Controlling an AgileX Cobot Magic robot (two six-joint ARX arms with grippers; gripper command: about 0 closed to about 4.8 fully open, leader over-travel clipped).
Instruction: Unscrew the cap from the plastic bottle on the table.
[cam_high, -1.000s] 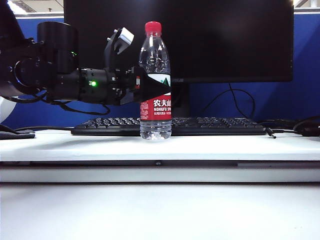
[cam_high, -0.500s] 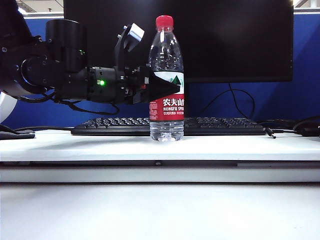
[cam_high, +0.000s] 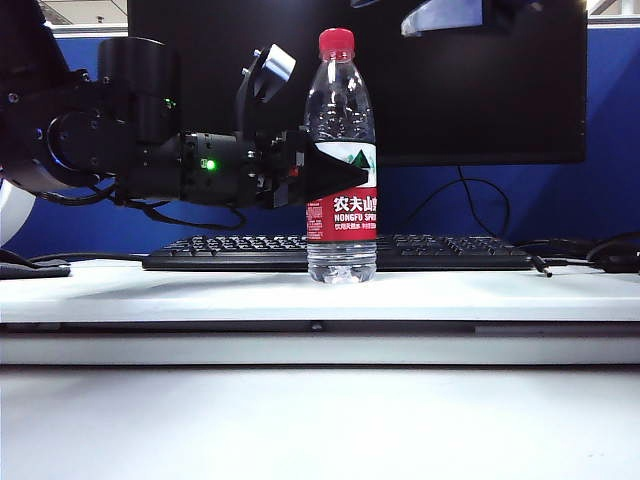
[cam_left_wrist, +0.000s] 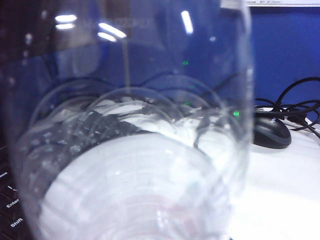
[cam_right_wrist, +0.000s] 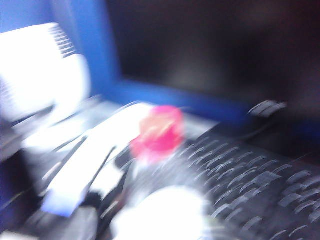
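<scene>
The plastic bottle (cam_high: 341, 130) stands upright on the table (cam_high: 500, 295), in front of the keyboard. It is clear and ribbed, with a red-and-white label. The red cap (cam_high: 336, 41) sits on its neck. My left gripper (cam_high: 345, 175) reaches in level from the left and is shut on the bottle at label height. One black finger lies across the label's front. The bottle's clear wall (cam_left_wrist: 130, 150) fills the left wrist view. A pale part of my right arm (cam_high: 445, 15) shows at the top edge, right of the cap; its jaws are not visible. The blurred right wrist view looks down on the cap (cam_right_wrist: 159, 131).
A black keyboard (cam_high: 450, 250) lies behind the bottle, with a large dark monitor (cam_high: 470, 90) and a blue partition beyond. A dark mouse (cam_left_wrist: 272, 132) and cables lie at the table's right end. The left arm's bulky black body (cam_high: 120, 140) fills the left side.
The left gripper has carried the bottle to the right while it stayed upright. A part of the right arm has come into view at the top.
</scene>
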